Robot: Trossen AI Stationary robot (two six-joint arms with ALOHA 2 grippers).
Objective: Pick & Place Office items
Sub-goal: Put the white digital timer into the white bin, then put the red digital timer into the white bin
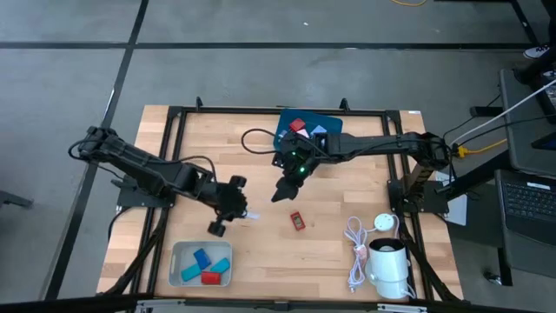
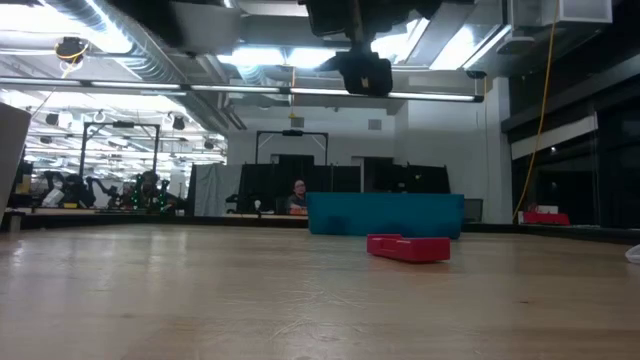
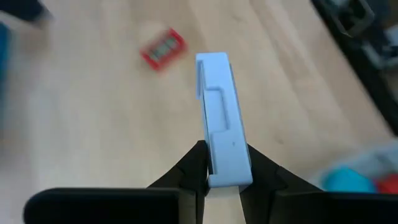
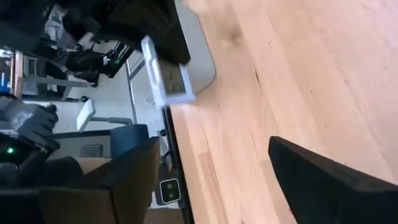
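Note:
My left gripper is over the table's middle-left, shut on a pale lavender rectangular piece that also shows in the right wrist view. My right gripper hangs open above the table's middle, touching nothing, with its dark fingers spread wide. A red piece lies flat on the wood to the right of my left gripper and also shows in the low view. More pieces sit in a blue tray at the far edge. My left gripper pinches the lavender piece between its two fingers at the piece's near end. The piece runs along the fingers and sticks out ahead of them. The fingers come from the table's left, and the piece is lifted clear of the wood.
A pale bin near the left front corner holds blue and red pieces. A coiled white cable and a white cylindrical device stand at the right front. A black frame rims the table. A person sits far behind.

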